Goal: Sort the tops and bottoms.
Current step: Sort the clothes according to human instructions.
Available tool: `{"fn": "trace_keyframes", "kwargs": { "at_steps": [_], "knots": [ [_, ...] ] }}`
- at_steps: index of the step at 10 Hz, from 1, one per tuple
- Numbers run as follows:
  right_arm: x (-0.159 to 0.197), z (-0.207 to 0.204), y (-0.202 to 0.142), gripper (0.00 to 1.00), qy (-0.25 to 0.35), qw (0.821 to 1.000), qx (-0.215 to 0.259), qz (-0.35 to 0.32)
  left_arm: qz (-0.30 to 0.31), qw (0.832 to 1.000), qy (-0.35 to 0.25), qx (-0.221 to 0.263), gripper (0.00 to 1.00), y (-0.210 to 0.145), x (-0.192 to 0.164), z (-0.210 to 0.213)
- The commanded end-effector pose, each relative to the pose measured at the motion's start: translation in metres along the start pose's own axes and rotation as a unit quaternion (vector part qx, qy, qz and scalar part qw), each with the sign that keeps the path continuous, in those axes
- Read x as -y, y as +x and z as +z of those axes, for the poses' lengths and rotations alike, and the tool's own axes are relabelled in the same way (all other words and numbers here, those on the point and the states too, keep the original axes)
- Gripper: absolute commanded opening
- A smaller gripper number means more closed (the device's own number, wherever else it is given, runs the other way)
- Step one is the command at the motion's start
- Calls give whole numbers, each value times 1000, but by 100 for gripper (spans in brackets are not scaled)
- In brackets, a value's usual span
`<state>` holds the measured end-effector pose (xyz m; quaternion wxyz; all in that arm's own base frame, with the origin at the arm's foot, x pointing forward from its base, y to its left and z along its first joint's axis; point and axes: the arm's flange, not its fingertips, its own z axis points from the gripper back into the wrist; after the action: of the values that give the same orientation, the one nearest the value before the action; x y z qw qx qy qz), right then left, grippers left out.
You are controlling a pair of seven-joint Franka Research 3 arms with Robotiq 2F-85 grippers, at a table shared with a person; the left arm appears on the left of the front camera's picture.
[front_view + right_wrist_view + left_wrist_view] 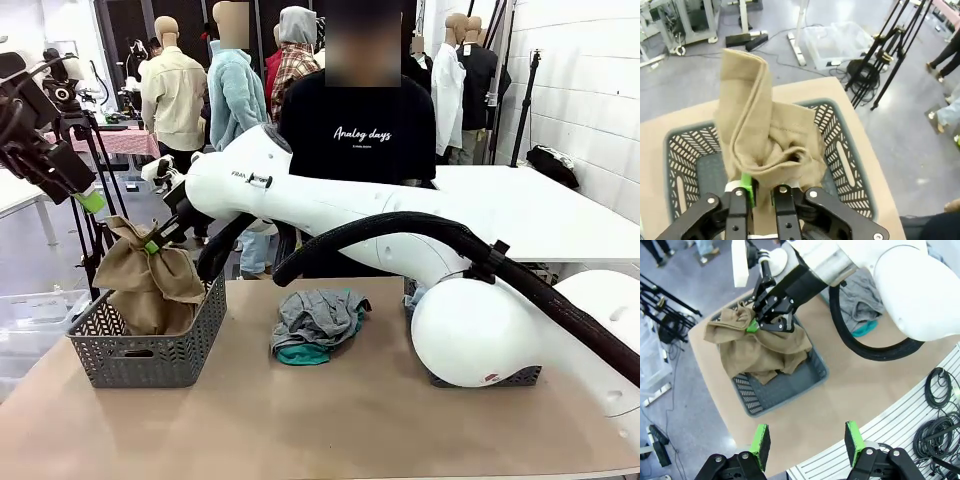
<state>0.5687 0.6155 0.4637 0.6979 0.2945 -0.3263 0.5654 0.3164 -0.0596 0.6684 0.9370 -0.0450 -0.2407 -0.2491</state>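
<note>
The grey basket (pixel 140 365) stands on the brown surface (pixel 330 420), and everything here is placed from it. The right arm reaches across to it. Its hand (pixel 153 243) hangs just above the basket's opening, with its two fingers pinched together on a fold of the tan top (pixel 150 290). The right wrist view shows a green pad pressed into that fold and the jaws nearly meeting around it.

From the grip the tan top hangs down into the basket. Its lower part is bunched on the basket's floor, and one fold stands up higher than the hand. None of the cloth lies over the basket's rim.

The left hand (pixel 807 442) is well above the basket and out beyond the edge of the surface, looking down on it. Its fingers are spread wide, the green pads far apart, and nothing is between them.

The other two tops lie together in one crumpled heap on the surface beside the basket, apart from it, on the side the right arm comes from. The grey top (pixel 310 312) is uppermost and the teal top (pixel 300 353) shows from under its front edge.

Farther that way, well apart from the grey basket, a second basket (pixel 520 378) is mostly hidden behind the right arm. A scrap of pale blue cloth (pixel 416 298) shows at it, too little to say what it is. A person in a black shirt (pixel 355 130) stands beyond the far side of the surface.
</note>
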Motion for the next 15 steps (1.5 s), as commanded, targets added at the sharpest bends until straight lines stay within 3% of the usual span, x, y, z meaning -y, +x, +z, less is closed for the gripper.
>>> {"fn": "trace_keyframes", "kwargs": {
  "at_steps": [1,3,5,8,11,12,15],
  "knots": [
    [5,11,20,62,-14,1000,-6,-5,3,1000,3,-3,78,1,-1,2],
    [-1,31,23,100,-27,1000,-11,-4,3,1000,3,-3,78,1,-1,2],
    [-5,52,23,100,-22,1000,-5,-13,3,1000,3,-3,78,1,-1,2],
    [-14,73,27,100,36,998,-40,-22,3,1000,3,-3,78,1,-1,2],
    [-9,85,19,100,28,999,-3,-29,3,1000,3,-3,78,1,-1,2],
    [-4,70,40,100,23,999,-33,-10,3,1000,3,-3,78,1,-1,2],
    [-4,70,40,100,23,999,-33,-10,3,1000,3,-3,78,1,-1,2]
  ]
}}
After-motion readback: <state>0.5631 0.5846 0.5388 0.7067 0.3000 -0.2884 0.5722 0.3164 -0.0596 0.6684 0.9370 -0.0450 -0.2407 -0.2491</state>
